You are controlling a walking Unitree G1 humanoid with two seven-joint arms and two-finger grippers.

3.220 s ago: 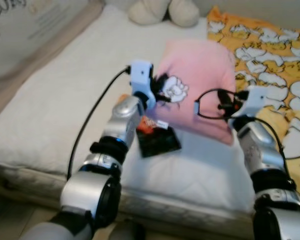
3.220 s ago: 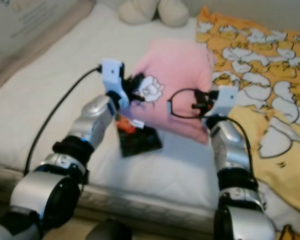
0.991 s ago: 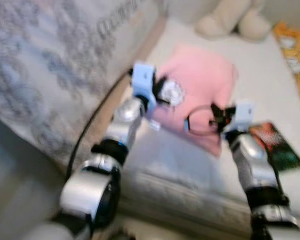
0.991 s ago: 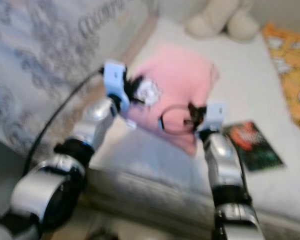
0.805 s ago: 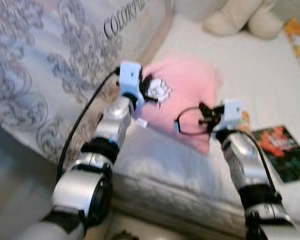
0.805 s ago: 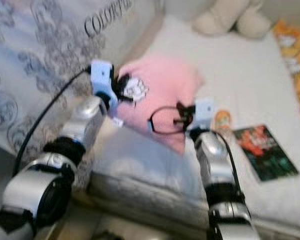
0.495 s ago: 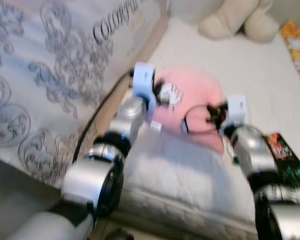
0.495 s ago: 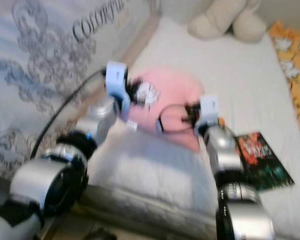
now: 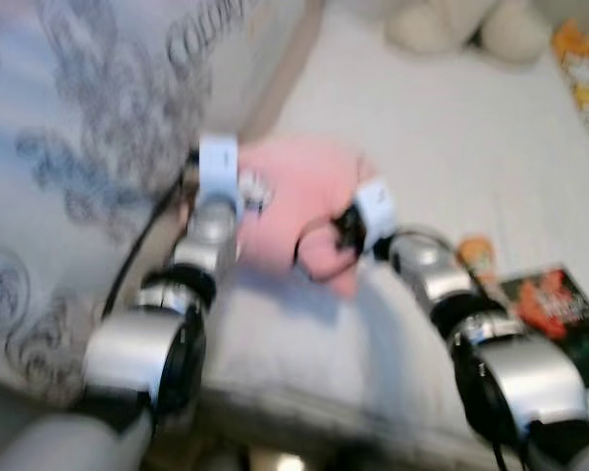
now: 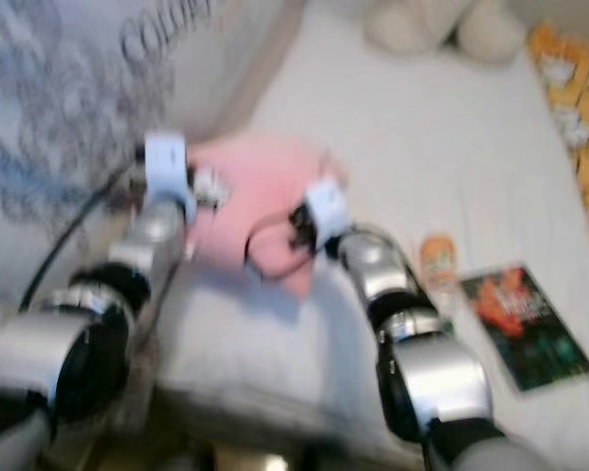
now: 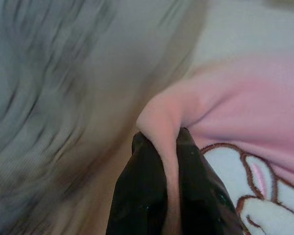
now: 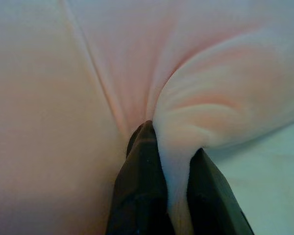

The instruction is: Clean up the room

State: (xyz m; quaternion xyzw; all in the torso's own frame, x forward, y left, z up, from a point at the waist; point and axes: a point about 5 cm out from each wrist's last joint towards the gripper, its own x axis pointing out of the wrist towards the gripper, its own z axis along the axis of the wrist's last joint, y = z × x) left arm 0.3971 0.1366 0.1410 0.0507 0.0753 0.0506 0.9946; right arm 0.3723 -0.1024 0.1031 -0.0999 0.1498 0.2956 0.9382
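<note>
Soft pink pillow [image 9: 299,196] with white cartoon print, corners pinched in left claw [image 11: 167,142] and right claw [image 12: 172,142].

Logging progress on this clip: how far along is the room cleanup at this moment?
Done: nothing looks put away yet. In hand: the pink pillow, pinched by the left gripper and the right gripper, each shut on a fold, held over the white bed. Left: the dark book and a small orange item lie on the bed; a plush toy sits at its far end.
</note>
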